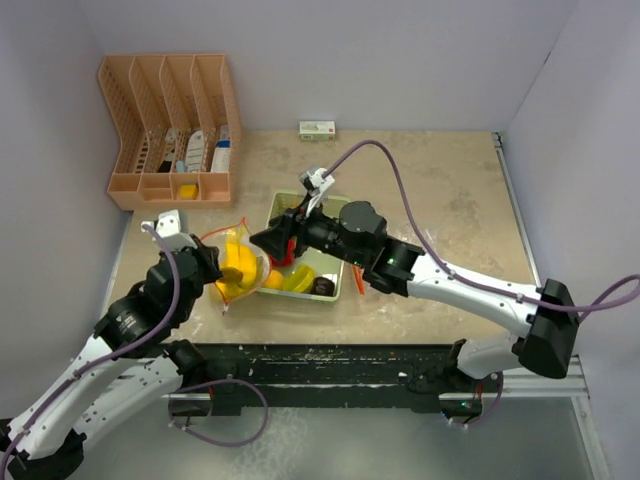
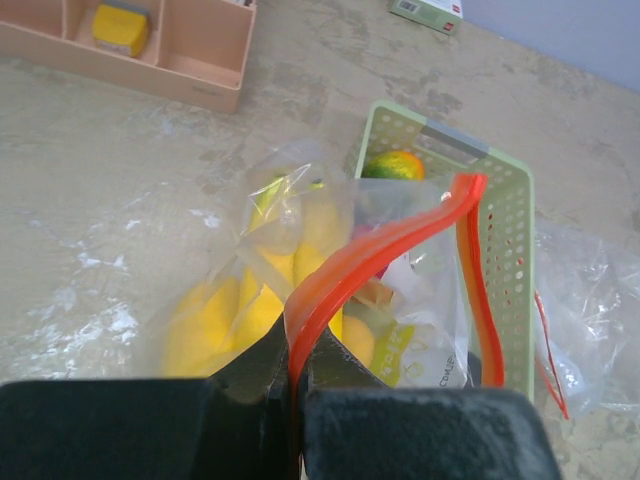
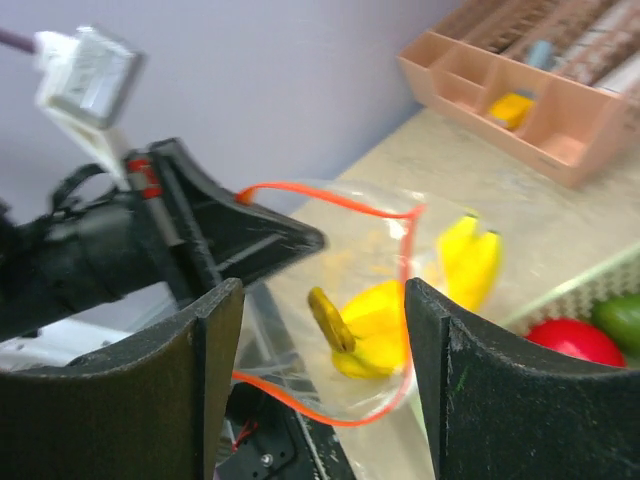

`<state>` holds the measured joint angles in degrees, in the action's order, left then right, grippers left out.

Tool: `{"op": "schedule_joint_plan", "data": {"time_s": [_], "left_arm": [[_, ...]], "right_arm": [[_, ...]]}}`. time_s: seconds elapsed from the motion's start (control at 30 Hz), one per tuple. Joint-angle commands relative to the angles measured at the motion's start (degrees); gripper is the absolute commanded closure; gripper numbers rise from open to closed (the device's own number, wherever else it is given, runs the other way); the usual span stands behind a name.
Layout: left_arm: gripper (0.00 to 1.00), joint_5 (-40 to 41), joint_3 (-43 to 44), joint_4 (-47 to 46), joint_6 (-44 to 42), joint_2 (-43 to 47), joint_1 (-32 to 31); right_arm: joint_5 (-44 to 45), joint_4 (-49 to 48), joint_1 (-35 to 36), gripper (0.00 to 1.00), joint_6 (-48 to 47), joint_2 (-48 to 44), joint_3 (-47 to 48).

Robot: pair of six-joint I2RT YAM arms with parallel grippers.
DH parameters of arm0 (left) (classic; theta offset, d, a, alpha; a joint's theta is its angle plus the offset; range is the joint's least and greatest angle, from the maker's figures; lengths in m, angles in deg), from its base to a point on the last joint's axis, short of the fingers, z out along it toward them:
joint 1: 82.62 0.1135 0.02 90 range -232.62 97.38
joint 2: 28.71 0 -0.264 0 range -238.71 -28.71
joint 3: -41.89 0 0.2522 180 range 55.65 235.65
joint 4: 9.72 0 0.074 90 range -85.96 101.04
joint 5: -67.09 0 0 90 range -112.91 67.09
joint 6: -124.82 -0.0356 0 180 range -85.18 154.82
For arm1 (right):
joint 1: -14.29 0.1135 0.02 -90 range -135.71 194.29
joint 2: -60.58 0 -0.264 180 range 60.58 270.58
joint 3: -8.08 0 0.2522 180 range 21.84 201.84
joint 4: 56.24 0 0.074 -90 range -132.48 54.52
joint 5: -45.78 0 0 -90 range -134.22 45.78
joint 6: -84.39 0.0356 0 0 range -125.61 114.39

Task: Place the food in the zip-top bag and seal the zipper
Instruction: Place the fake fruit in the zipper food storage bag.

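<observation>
My left gripper [image 2: 292, 355] is shut on the orange-red zipper [image 2: 400, 235] and holds the mouth of the zip-top bag [image 1: 240, 268] open, just left of the pale green tray [image 1: 341, 285]. Yellow bananas [image 2: 300, 250] and a yellow mango [image 3: 378, 325] lie inside the bag. My right gripper [image 3: 322, 290] stands open right at the bag's mouth, nothing between its fingers. A small olive-yellow piece of food [image 3: 328, 320] sits loose just inside the mouth. A red apple [image 3: 572, 342], a green fruit [image 3: 620, 318] and a green-red mango [image 2: 393, 165] remain in the tray.
A peach desk organizer [image 1: 170, 130] stands at the back left, and a small box [image 1: 317, 129] lies by the back wall. More crinkled clear plastic [image 2: 590, 300] lies right of the tray. The table's front edge runs just in front of the bag.
</observation>
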<state>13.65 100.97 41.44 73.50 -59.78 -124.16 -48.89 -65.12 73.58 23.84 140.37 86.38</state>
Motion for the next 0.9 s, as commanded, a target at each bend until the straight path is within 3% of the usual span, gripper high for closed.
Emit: {"op": "schedule_joint_plan", "data": {"time_s": [0.0, 0.13, 0.37, 0.87], "left_arm": [[1.0, 5.7, 5.9, 3.9, 1.6, 1.0, -0.1], [1.0, 10.6, 10.1, 8.5, 1.3, 2.0, -0.1], [1.0, 13.6, 11.4, 10.3, -0.7, 6.1, -0.1], [1.0, 12.6, 8.8, 11.3, -0.3, 10.0, -0.1]], "right_arm": [[12.1, 16.4, -1.6, 0.33, -0.6, -2.5, 2.3], [13.3, 25.2, -3.9, 0.32, 0.0, -1.9, 1.5], [11.8, 35.4, -4.0, 0.17, 0.3, 6.6, 1.8], [9.8, 34.7, -3.8, 0.21, 5.3, 22.1, 4.9]]}}
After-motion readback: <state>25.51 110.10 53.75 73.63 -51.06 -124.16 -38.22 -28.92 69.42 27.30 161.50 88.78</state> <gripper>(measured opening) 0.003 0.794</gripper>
